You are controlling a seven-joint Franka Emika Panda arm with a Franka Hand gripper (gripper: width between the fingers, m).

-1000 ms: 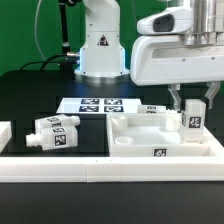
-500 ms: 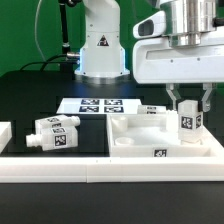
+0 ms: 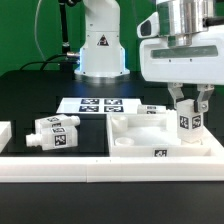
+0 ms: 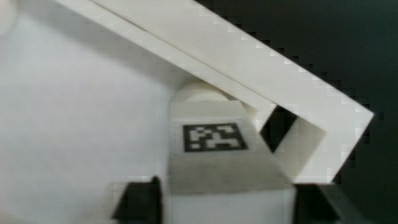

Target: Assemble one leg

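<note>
Here the gripper [image 3: 189,110] clamps the leg [image 3: 188,126] between both fingers. Its long axis is vertical, marker facing the exterior camera, inside the tray's [image 3: 128,150] corner by the tabletop's near edge, on the exterior view's right.

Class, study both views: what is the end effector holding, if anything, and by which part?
The end effector holds the leg by its upper end, a finger on each side.

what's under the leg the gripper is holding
The white tray part lies under the leg, near its corner at the exterior view's right. The gripper holds the leg upright. The leg covers the spot below it, so contact cannot be told.
</note>
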